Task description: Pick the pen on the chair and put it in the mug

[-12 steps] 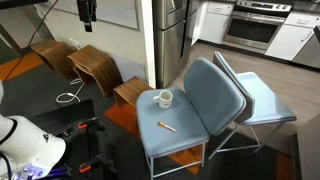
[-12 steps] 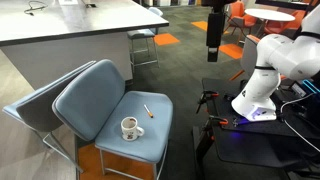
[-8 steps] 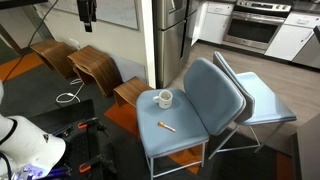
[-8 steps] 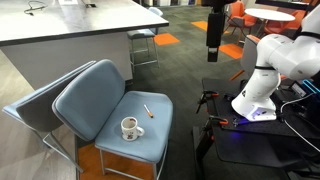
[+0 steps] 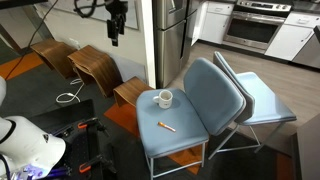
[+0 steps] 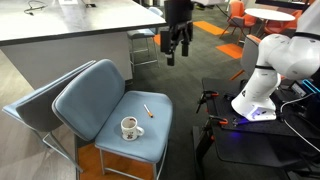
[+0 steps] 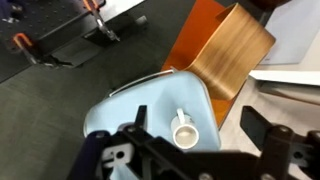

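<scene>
Right, the approach is only just getting going. The gripper (image 6: 178, 55) is hanging high in the air, well apart from the chair (image 6: 90, 95), its jaws spread wide and carrying nothing. The chair seat is acting as the tabletop. The pen (image 6: 147, 109) is lying flat on it toward the front edge, untouched. The mug (image 6: 130, 127) is standing upright near the pen but apart from it, closer to a side edge.

So this looks like the reaching step, with no grasp yet. By my reckoning, the next move is calling for the arm to travel across and down over the pen. It would then need to turn the jaws across that thin stick, which is lying low on soft padding.

Both exterior views are showing pen and mug together. The wrist view is looking down on the seat and catching the mug (image 7: 185, 128) beside a brown wooden stool (image 7: 225, 50), but I cannot make out the pen there.
</scene>
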`<state>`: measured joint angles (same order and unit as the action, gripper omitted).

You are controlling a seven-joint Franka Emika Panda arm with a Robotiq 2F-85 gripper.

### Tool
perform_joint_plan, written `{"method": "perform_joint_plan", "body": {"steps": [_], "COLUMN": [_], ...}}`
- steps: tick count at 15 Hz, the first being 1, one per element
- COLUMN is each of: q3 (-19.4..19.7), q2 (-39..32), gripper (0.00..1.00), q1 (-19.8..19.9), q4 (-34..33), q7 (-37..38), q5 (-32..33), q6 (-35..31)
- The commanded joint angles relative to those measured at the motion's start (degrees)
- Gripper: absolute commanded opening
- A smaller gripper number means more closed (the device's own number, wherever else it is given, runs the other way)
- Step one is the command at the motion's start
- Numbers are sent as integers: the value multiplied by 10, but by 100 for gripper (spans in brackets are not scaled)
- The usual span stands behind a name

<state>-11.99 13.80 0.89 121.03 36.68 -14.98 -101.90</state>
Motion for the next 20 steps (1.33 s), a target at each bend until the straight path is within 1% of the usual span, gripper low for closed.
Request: {"method": "perform_joint_plan", "body": {"steps": [1, 3, 5, 9, 11, 12, 14, 18, 20], "q3": [20, 40, 60, 89, 95, 98, 102, 119, 120], "q2": [-80, -122, -159, -217, -246, -262, -296, -366, -393], "gripper": [100, 100, 100, 100, 100, 100, 100, 100, 100], "q1": [2, 0, -4, -8, -13, -18, -26, -28, -21], "q4": [-17, -6, -2, 11, 21, 26, 30, 16, 22], "q7": [59, 71, 70, 66, 58, 58, 34, 19, -1], "q5": [10, 13, 7, -33, -54, -51, -44, -47, -68], "q6": [-65, -109, -139, -197, -239, -266, -319, -392, -433]}}
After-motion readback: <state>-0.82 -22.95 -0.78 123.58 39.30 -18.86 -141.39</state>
